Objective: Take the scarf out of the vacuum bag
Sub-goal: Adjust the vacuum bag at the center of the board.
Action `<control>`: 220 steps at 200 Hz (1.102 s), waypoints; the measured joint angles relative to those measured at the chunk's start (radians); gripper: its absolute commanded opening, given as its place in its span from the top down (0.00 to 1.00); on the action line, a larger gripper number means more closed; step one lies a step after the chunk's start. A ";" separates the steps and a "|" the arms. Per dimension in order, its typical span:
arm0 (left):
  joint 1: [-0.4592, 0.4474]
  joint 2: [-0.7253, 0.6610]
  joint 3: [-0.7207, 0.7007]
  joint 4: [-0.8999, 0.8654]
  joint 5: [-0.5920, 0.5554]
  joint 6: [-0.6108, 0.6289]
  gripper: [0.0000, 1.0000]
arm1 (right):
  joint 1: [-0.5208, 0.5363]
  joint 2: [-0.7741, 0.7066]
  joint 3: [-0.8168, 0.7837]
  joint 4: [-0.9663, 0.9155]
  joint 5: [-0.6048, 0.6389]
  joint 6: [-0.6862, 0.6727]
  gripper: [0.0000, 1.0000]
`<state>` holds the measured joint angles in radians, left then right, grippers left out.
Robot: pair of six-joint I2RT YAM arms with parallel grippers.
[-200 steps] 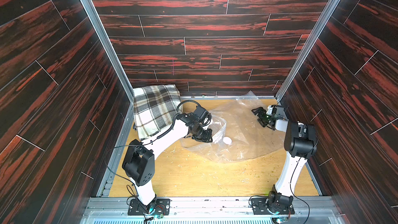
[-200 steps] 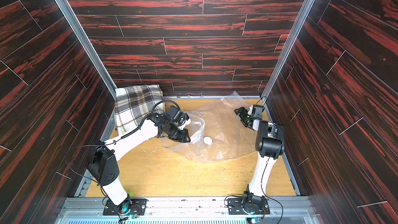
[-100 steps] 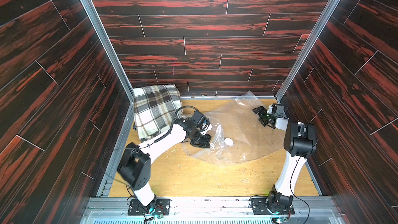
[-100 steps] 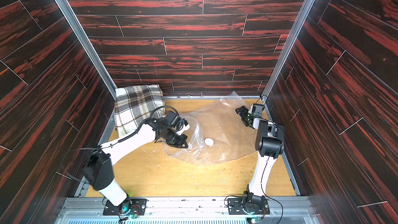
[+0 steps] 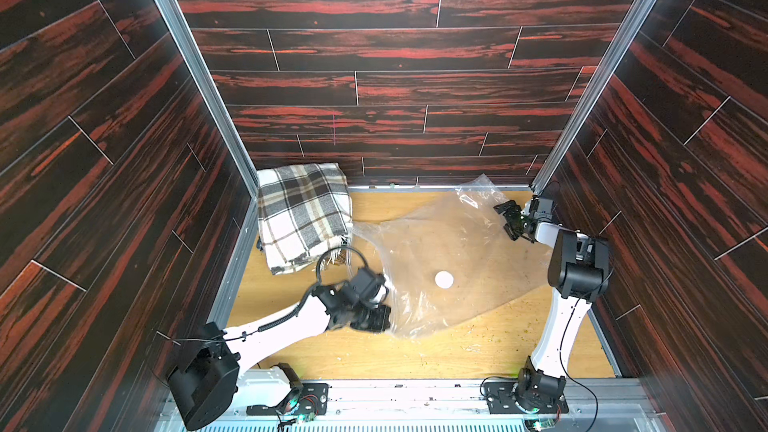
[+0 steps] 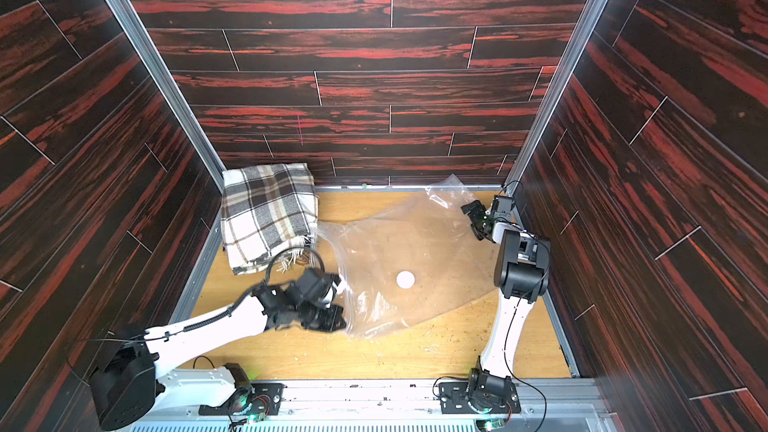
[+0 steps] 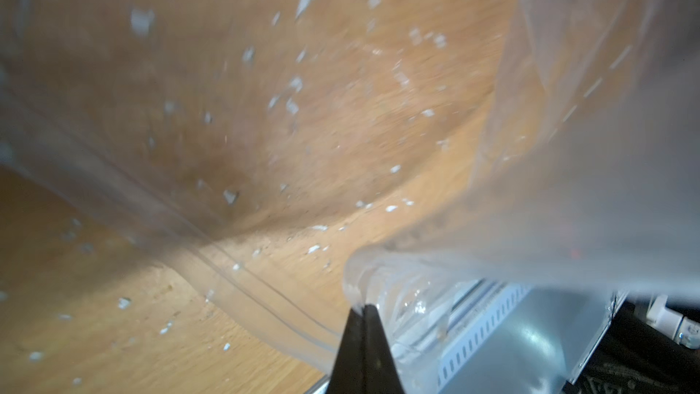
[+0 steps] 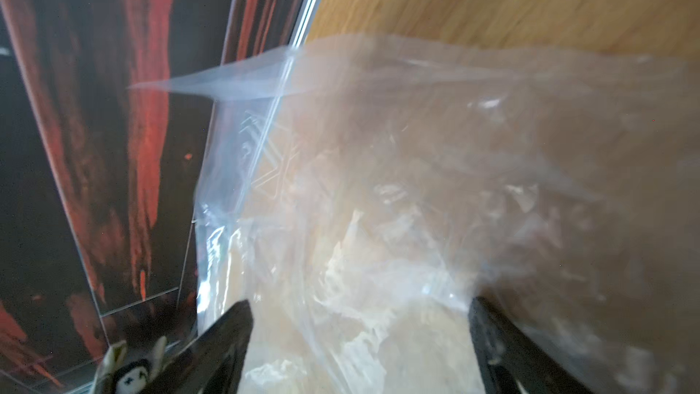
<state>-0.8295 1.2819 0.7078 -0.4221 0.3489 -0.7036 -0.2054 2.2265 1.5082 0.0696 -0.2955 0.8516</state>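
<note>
Left gripper (image 7: pixel 364 308) is clamped tight on a fold of the vacuum bag (image 5: pixel 457 251), at the bag's lower left edge, left of centre in both top views. The right gripper (image 5: pixel 509 218) has its jaws spread wide at the bag's upper right corner, near the right wall. In the right wrist view clear plastic fills the space between them; whether they touch it cannot be told. Raised markings (image 8: pixel 261 153) along a seam of the bag are too faint to read. The bag lies spread on the wooden table (image 5: pixel 415 355), its round white valve (image 5: pixel 444 279) facing up and wood grain showing through the plastic. The plaid scarf (image 5: pixel 301 214) lies folded outside the bag at the table's upper left corner, its fringe just beside the bag's left edge.
</note>
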 measured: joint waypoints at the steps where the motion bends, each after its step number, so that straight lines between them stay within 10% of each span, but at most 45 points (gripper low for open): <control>1: -0.002 0.000 -0.006 0.005 -0.003 -0.006 1.00 | 0.000 0.000 0.002 -0.002 0.000 0.000 0.08; 34: -0.023 -0.002 -0.098 0.070 -0.072 -0.119 0.80 | -0.004 0.016 0.042 -0.047 0.001 0.004 0.08; 65: -0.023 -0.076 -0.117 0.022 -0.188 -0.177 0.24 | -0.004 0.016 0.057 -0.079 0.002 -0.003 0.07; 136: -0.023 -0.417 0.196 -0.185 -0.556 -0.122 0.20 | -0.002 -0.044 -0.010 -0.096 0.021 -0.059 0.07; 220: -0.023 0.200 0.632 -0.041 -0.444 0.012 0.20 | 0.132 -0.347 -0.193 0.033 -0.069 -0.144 0.07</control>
<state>-0.8520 1.4815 1.3399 -0.4633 -0.0952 -0.6918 -0.0734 1.8797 1.3148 0.1028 -0.3649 0.7074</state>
